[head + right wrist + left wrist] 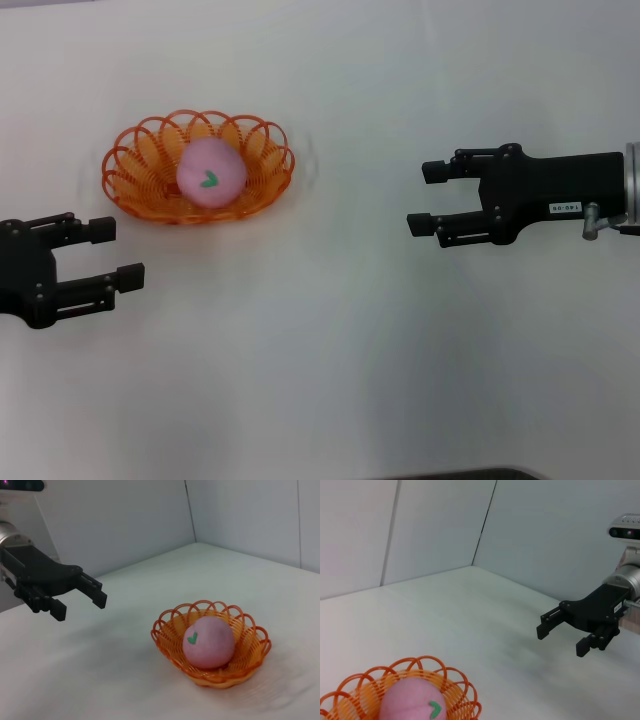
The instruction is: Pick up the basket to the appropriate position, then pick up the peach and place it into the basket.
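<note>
Peach (211, 174) inside basket (130, 185); left gripper (116, 253) and right gripper (427, 197) agape, empty.

Basket (130, 185) glossy orange wire; peach (211, 173) matt, possibly foam; table (330, 380) smooth.

Small white label (565, 208) on the right arm, print too small to read

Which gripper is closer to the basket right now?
Left. The left gripper sits open just in front of the basket, which holds the peach; the right gripper, also open, is farther off.
</note>
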